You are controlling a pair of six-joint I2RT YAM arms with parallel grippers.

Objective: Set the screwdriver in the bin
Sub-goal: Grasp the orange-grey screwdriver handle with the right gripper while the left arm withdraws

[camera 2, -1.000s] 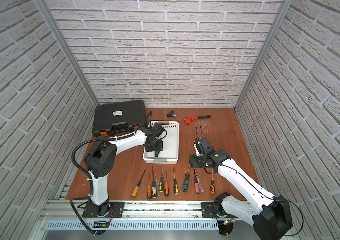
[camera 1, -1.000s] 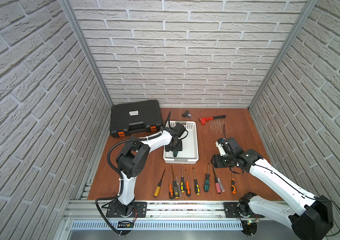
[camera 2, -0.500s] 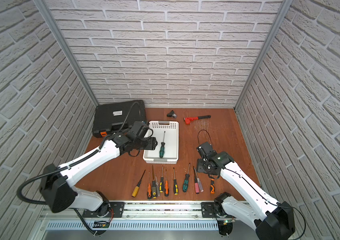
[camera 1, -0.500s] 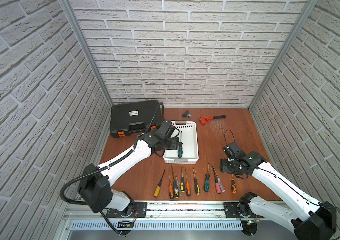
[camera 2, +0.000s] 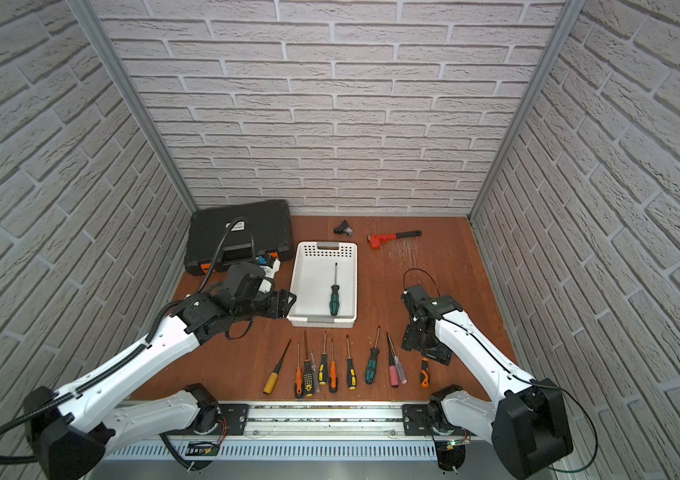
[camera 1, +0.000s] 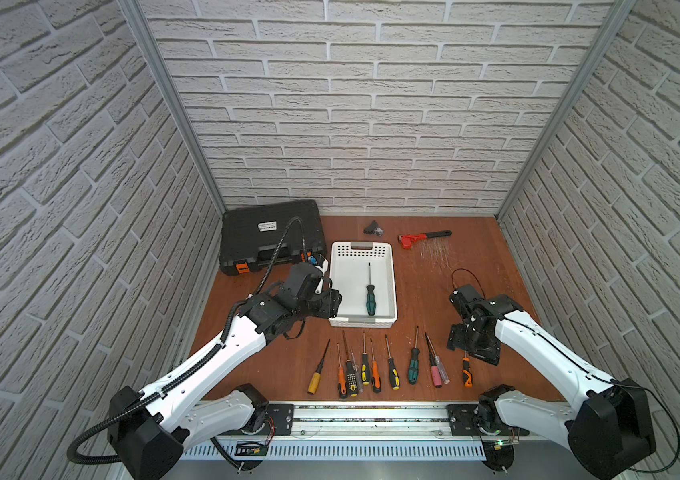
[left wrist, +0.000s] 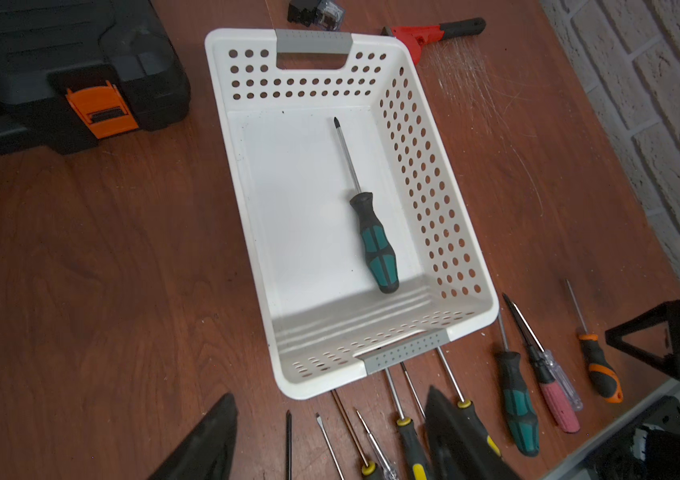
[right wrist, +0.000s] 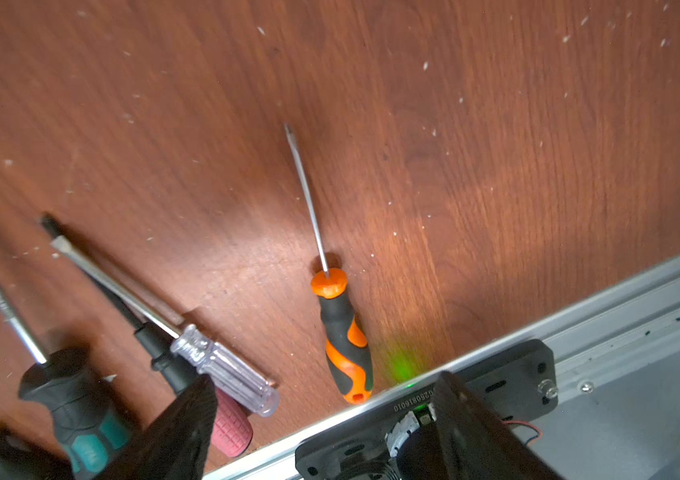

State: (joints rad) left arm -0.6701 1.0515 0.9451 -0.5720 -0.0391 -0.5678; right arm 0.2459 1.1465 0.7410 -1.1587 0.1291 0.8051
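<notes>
screwdriver [left wrist: 373, 245]: green-handled, flat on the floor of the bin [left wrist: 425, 187], laid lengthwise so it fits.
left gripper [camera 1: 330, 302]: mine, jaws apart and empty, beside the bin's near corner.
right gripper [camera 1: 475, 349]: jaws wide and empty over the orange screwdriver [right wrist: 346, 345], likely my next pick.
change: a second ago my left hung over the bin; the right has dropped toward the row.
</notes>
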